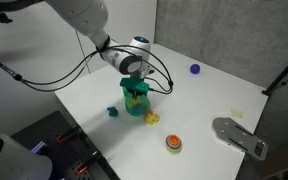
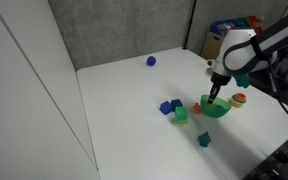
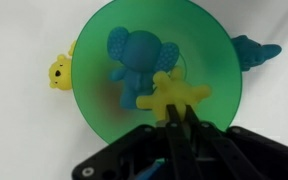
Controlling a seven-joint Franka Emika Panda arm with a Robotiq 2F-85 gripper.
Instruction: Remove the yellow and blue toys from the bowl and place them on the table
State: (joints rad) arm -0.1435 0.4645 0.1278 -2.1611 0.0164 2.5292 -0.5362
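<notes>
Two toys are left in the bowl [image 3: 96, 105], mid-frame in the wrist view: a blue figure [image 3: 132, 62] and a yellow star [image 3: 176, 93]. One yellow toy [image 3: 59, 72] at left and one teal-blue piece [image 3: 254, 50] at right already lie on the surface [image 3: 14, 130]. The tool [image 3: 176, 122], nearly closed, meets the star's lower edge; a firm grip I cannot confirm.

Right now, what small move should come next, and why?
Probably lift straight up: the gripper has its fingertips together on the yellow toy inside the bowl, apparently pinching it, with the blue toy close beside it.
</notes>
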